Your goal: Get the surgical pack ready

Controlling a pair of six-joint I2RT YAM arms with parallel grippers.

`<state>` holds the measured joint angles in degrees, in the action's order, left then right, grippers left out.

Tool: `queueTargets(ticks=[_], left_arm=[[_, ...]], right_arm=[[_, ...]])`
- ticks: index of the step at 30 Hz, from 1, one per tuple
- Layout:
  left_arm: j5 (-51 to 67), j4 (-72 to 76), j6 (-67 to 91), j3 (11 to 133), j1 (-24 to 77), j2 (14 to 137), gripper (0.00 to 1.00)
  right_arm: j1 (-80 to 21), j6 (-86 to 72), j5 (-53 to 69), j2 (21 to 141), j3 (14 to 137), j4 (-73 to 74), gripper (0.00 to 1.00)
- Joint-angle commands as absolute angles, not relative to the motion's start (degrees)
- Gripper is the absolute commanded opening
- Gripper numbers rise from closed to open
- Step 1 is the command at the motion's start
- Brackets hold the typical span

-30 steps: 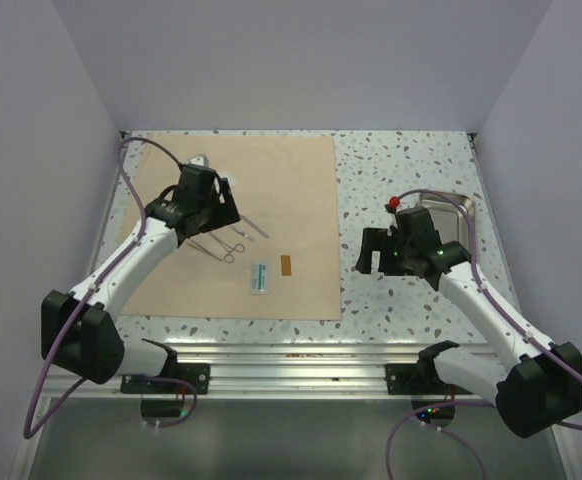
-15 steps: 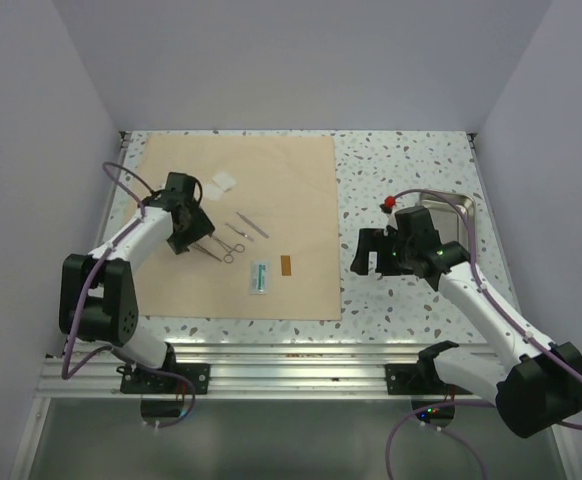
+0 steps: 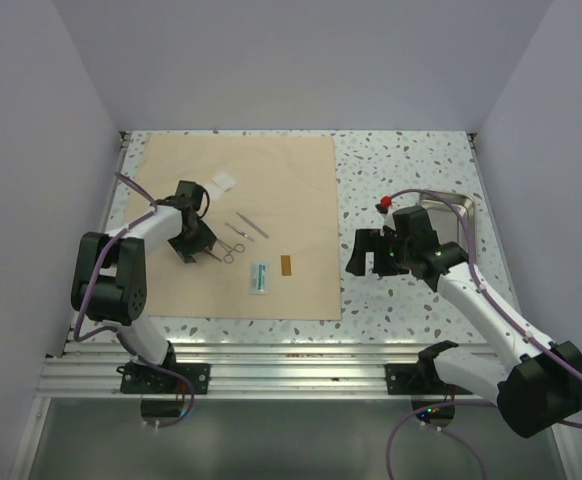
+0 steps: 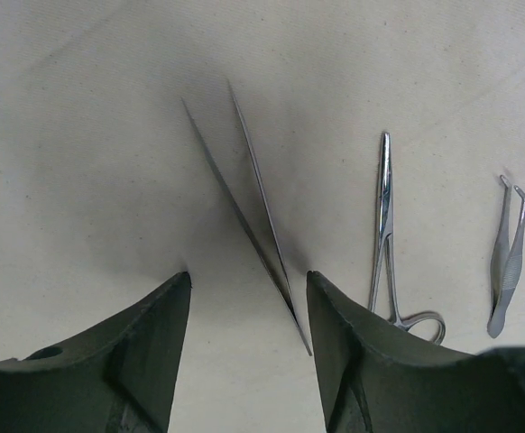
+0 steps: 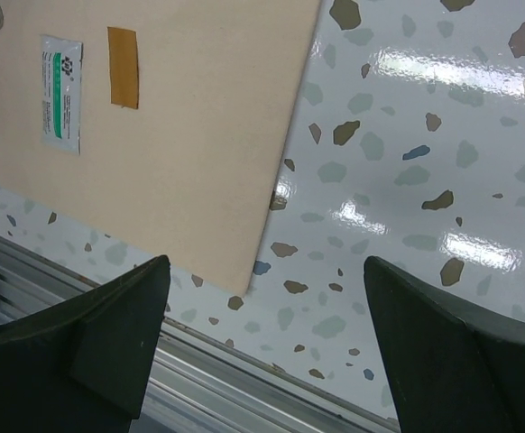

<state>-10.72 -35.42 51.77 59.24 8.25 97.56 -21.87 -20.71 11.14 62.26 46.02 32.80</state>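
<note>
The tan sheet lies flat on the left half of the table. On it are a white gauze square, ring-handled scissors, thin metal instruments, a green-and-white packet and a small brown packet. My left gripper is open and low over the sheet. In the left wrist view its fingers straddle the joined end of long tweezers, with the scissors just to the right. The steel tray sits at the right. My right gripper is open and empty over bare table.
The red tip near the tray is part of my right gripper's wrist. The right wrist view shows the sheet's near right corner, both packets and the metal rail at the table's near edge. Grey walls enclose the table.
My left gripper has moved from over the gauze down toward the instruments, uncovering the gauze, and its arm has folded back. My right gripper has shifted slightly left.
</note>
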Motion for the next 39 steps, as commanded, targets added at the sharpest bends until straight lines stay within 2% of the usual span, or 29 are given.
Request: queueTargets(ticks=[1, 11, 17, 19, 21, 22, 23, 28, 31, 34, 39], left_arm=[[-12.9, -33.0, 53.8, 59.7, 8.0, 96.8, 0.57], [-14.2, -32.2, 53.4, 59.4, 7.9, 97.9, 0.44], [-14.3, -31.9, 52.8, 59.6, 7.8, 98.3, 0.24], [-14.5, -31.6, 52.3, 59.7, 7.8, 98.1, 0.21], [-14.6, -31.6, 52.0, 59.7, 7.8, 97.7, 0.13], [-14.6, -31.6, 51.8, 59.7, 7.8, 97.6, 0.04], [-14.4, -31.7, 51.7, 59.7, 7.7, 97.3, 0.0], [-12.1, -30.2, 47.1, 58.6, 8.3, 92.6, 0.0], [-3.6, -24.0, 39.6, 55.6, 9.8, 87.4, 0.0], [16.3, -12.4, 34.6, 49.6, 13.8, 82.0, 0.0], [27.1, -1.2, 33.0, 44.9, 27.6, 79.3, 0.0]], right_arm=[[-22.5, -20.0, 12.3, 61.4, 45.8, 30.8, 0.92], [-22.7, -20.0, 12.1, 61.3, 45.9, 30.9, 0.92], [-23.1, -20.0, 11.6, 61.4, 45.9, 30.9, 0.92], [-23.3, -20.0, 11.5, 61.6, 45.9, 31.0, 0.92], [-23.6, -19.9, 11.4, 62.0, 46.1, 30.9, 0.92], [-23.6, -20.0, 11.4, 62.0, 46.1, 31.0, 0.93], [-23.7, -19.8, 11.4, 62.2, 46.1, 30.9, 0.93], [-24.3, -19.2, 12.0, 63.0, 46.6, 31.7, 0.93], [-24.2, -18.8, 16.8, 63.7, 46.6, 31.1, 0.94], [-24.2, -18.9, 22.8, 65.6, 46.5, 29.8, 0.94], [-24.3, -22.4, 29.3, 67.1, 46.2, 24.6, 0.93]])
